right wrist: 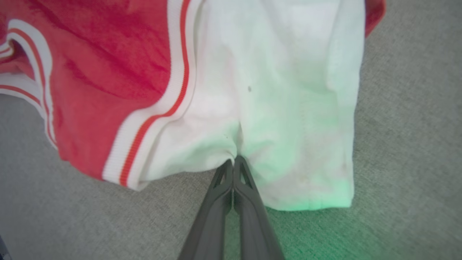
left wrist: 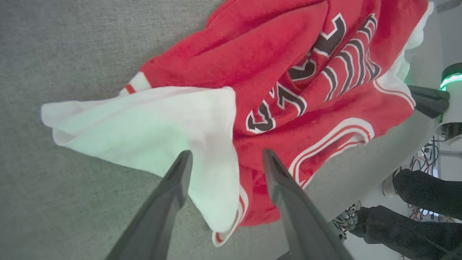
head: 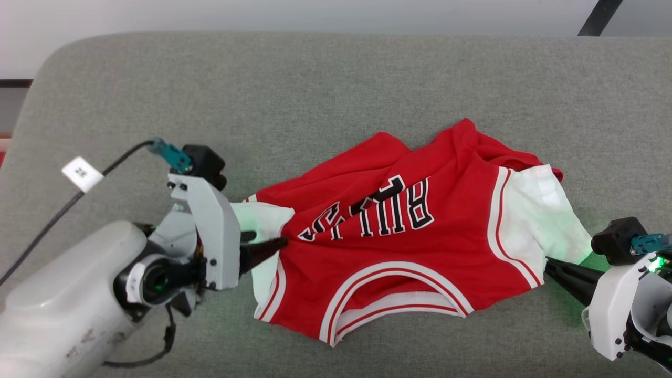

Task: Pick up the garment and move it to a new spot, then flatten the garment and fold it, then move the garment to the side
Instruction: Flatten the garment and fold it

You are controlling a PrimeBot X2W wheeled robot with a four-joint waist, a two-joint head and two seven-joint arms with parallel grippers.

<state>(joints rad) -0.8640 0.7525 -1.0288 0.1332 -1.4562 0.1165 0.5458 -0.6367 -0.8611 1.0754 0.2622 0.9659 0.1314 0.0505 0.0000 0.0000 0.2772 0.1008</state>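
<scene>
The garment (head: 399, 226) has its right white panel pinched in the shut right claw (right wrist: 234, 160). The left claw (left wrist: 226, 153) is wide open over the left white panel and holds nothing. I think it should grab there, then both pull apart softly. The garment lies red and wrinkly, mid grey surface (head: 315, 79).

Bright, even, diffuse light is falling from above on the grey surface (head: 336, 79), throwing only faint, soft-edged shadows beside the garment (head: 399, 247). A green lamp (head: 653, 264) is glowing, tinting the garment's white panels and the nearby surface. Both wrist views are bending toward their edges. The fingers (left wrist: 168, 202) are blurring near the left wrist view's bottom edge.
</scene>
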